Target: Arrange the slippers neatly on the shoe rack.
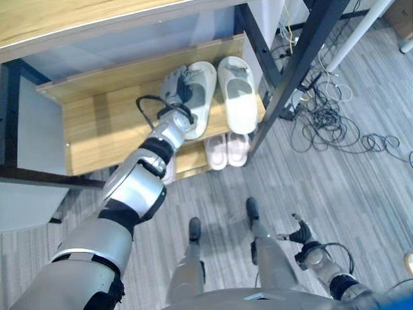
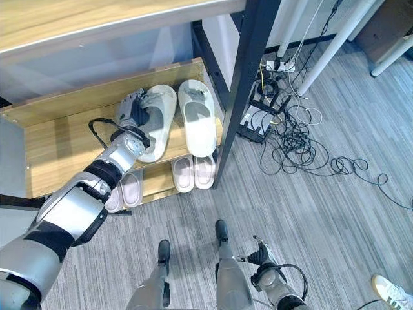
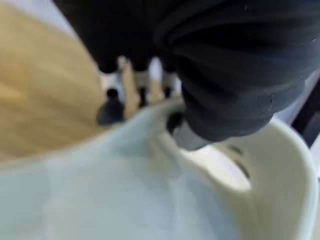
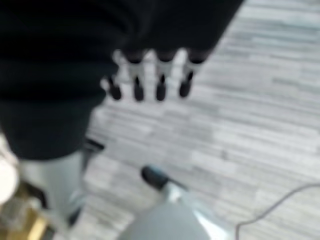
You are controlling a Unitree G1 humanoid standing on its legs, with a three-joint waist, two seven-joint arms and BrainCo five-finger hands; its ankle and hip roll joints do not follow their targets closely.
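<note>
Two pale slippers lie side by side on the wooden rack's upper shelf (image 1: 97, 126). My left hand (image 1: 174, 87) rests on the toe end of the left slipper (image 1: 202, 103). In the left wrist view its fingers (image 3: 141, 82) reach over the slipper's strap (image 3: 150, 150) and the thumb presses at the opening, so the strap is pinched. The right slipper (image 1: 237, 93) lies straight, untouched. A pair of small pink slippers (image 1: 227, 150) stands on the lower shelf. My right hand (image 1: 302, 232) hangs low over the floor, fingers (image 4: 160, 82) straight, holding nothing.
A black frame post (image 1: 297, 64) stands right beside the rack's right end. Tangled cables (image 1: 329, 123) and a power strip (image 2: 253, 119) lie on the grey floor beyond it. Another pale pair (image 2: 126, 190) sits on the lower shelf's left. A person's white shoe (image 2: 392, 290) shows at the lower right.
</note>
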